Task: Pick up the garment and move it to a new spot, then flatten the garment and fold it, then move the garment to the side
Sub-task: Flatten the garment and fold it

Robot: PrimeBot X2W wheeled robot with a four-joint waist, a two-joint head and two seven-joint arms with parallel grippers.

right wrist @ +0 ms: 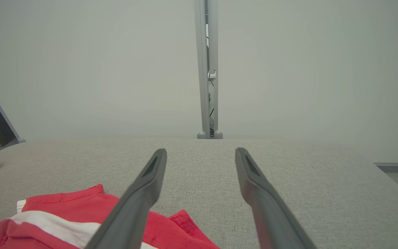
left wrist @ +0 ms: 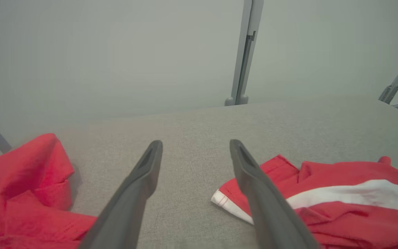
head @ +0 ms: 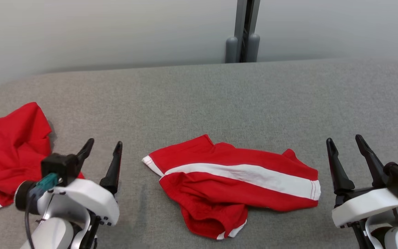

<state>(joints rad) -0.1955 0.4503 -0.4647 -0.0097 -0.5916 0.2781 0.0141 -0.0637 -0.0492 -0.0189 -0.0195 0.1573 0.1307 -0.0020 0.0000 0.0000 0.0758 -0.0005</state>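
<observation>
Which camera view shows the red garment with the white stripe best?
The head view: the striped garment lies whole on the table. Both wrist views cut it off at the frame edge, a finger crossing it.

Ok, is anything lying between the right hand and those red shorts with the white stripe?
Nothing visible. Only bare grey padded surface lies between the open right hand and the red shorts. The other red garment lies far off, by the left hand.

Grey fabric-covered tabletop (head: 219, 90), rounded corners, spans foreground. Behind: plain pale wall panels (head: 116, 31), split by vertical grey post (head: 241, 20) (two rounded feet at base). Soft, even light.
</observation>
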